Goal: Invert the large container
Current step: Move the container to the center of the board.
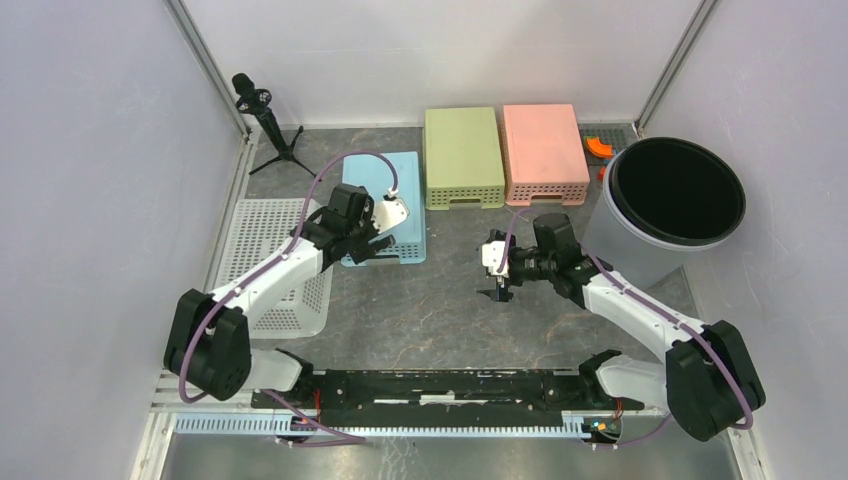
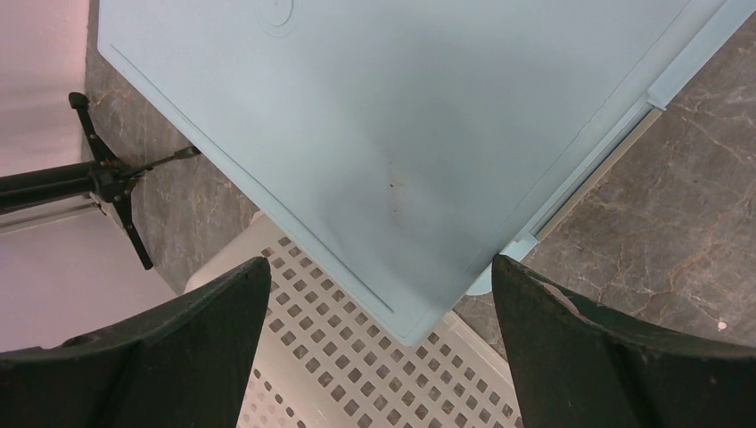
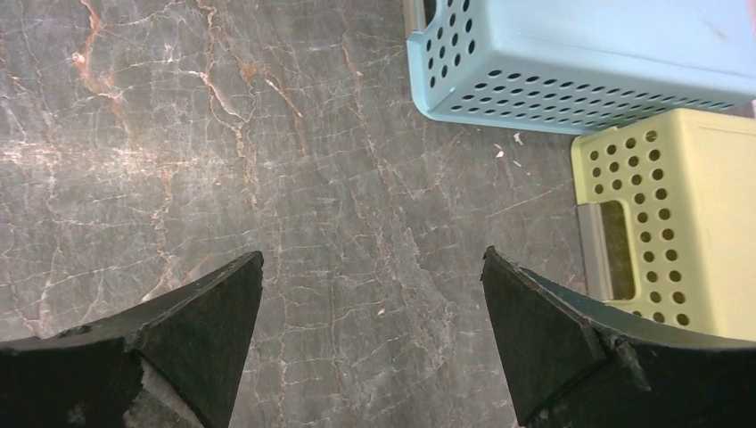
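Grey large container [image 1: 672, 205], seemingly upright, overhead only

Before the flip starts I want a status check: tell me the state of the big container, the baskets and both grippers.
large container, upright, mouth facing up, not yet turned.
blue basket, upside down, base up.
green basket, upside down.
pink basket, upside down.
white basket, lying flat; which way up unclear.
left gripper, jaws open, empty, over the blue basket.
right gripper, jaws open, empty, over the table.
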Robot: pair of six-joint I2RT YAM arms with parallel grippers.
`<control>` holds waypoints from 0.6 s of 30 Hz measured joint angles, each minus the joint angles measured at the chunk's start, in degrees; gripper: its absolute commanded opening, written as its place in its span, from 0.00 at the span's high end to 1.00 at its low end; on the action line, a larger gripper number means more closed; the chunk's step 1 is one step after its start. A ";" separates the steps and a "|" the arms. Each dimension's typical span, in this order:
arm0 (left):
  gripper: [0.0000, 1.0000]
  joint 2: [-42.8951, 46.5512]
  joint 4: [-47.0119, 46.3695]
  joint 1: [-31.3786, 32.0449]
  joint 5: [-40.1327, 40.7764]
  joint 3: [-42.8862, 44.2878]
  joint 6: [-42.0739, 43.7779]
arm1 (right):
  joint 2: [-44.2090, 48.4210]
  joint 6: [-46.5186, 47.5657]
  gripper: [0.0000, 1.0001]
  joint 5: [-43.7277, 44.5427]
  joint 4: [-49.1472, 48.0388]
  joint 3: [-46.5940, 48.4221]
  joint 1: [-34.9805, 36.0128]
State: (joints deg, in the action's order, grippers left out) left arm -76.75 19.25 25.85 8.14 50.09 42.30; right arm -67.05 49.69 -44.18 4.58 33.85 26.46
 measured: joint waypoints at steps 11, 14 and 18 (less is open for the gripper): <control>0.00 -2.08 0.44 0.00 0.79 2.99 -0.02 | -2.05 -3.13 0.02 -1.57 2.08 1.60 -1.14; 0.00 -1.99 0.57 0.00 0.79 2.99 -0.02 | -1.97 -3.63 0.02 -1.60 2.03 1.60 -1.16; 0.00 -1.25 1.42 0.00 0.79 3.02 -0.02 | -1.42 -4.42 0.02 -1.62 1.97 1.60 -1.29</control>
State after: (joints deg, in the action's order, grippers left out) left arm -78.00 20.67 25.85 8.93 53.10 42.28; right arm -68.47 45.28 -45.80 6.55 35.44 25.17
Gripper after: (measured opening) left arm 0.993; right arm 0.979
